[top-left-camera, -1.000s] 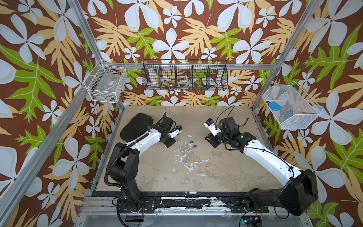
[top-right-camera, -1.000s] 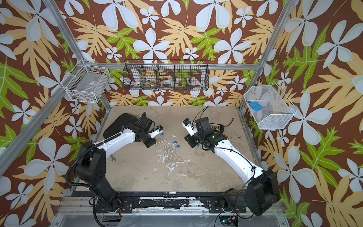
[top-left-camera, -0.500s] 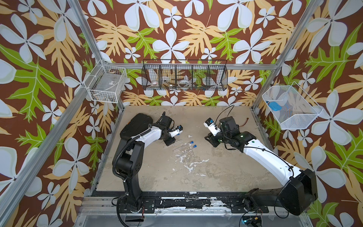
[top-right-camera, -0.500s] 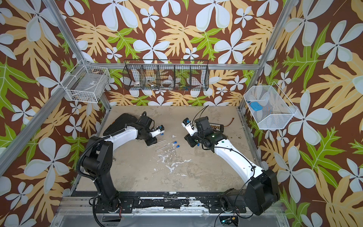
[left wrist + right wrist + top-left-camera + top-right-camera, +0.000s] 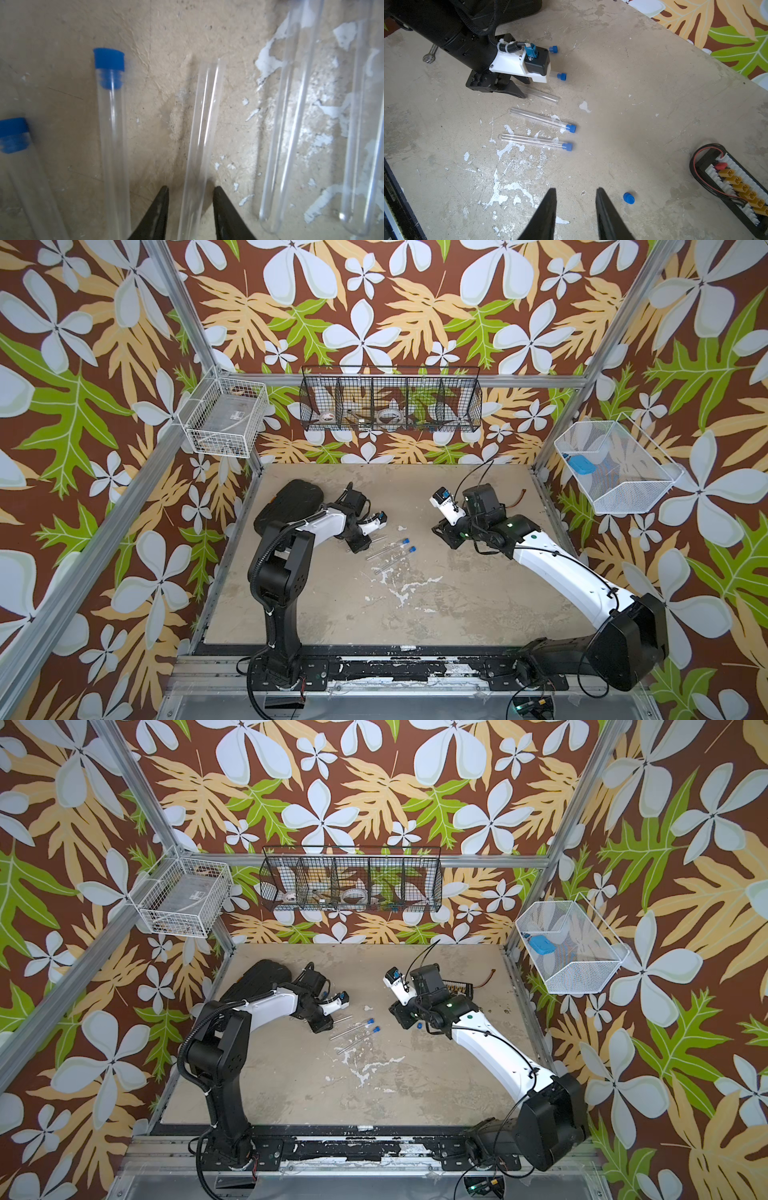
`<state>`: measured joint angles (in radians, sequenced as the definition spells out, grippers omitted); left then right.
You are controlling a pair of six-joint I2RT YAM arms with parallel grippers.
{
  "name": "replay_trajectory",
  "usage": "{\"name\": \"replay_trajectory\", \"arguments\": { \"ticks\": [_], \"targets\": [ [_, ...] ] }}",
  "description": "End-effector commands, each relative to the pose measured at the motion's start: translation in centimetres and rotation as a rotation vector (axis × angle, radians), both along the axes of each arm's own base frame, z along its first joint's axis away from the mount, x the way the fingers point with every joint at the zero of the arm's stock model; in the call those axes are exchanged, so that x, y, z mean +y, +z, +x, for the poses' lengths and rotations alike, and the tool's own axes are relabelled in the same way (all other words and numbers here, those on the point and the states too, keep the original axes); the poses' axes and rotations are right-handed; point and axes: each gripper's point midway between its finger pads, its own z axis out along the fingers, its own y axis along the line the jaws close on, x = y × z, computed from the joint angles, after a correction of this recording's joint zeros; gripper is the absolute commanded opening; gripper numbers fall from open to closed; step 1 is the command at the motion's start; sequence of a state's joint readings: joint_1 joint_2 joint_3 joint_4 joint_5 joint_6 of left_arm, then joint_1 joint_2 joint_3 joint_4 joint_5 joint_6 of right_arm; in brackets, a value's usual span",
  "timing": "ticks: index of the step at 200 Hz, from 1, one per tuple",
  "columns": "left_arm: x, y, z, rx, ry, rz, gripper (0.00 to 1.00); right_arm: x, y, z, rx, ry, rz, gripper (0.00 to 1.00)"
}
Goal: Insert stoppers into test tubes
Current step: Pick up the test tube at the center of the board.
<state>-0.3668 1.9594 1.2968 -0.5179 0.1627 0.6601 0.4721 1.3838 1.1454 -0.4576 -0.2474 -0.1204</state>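
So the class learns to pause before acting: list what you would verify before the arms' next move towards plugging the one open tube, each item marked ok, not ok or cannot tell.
1. Is the left gripper astride the open tube? Ok: its jaws stand on either side, not clamped.
2. Is that tube's far end unplugged? Ok.
3. Is a loose stopper available? Ok: it lies on the table beside the right gripper.
4. Is the right gripper open and empty? Ok.
5. Is the right gripper centred on the loose stopper? Not ok: the stopper lies off to one side of the jaws.
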Motion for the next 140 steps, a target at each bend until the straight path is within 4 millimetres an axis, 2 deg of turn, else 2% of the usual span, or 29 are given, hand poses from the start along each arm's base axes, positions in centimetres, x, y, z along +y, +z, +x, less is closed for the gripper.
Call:
{"name": "replay_trajectory", "arguments": {
  "ticks": [1,71,140],
  "targets": [
    [0.1,-0.4,-0.2,0.010,-0.015,0.009,0.37,0.0,-0.3,-0.2,0.015,0.002,-0.002,0.35],
    [0.6,-1.6,-1.4,0.054,-0.044,0.051,0.25,0.0,-0.5,-0.2,0.016,-0.007,0.003,0.35],
    [0.8,-0.8,-1.0,0.029,-0.047,0.063,0.17,-0.3,-0.2,-0.4,0.004,-0.016,0.004,0.35]
  ]
}}
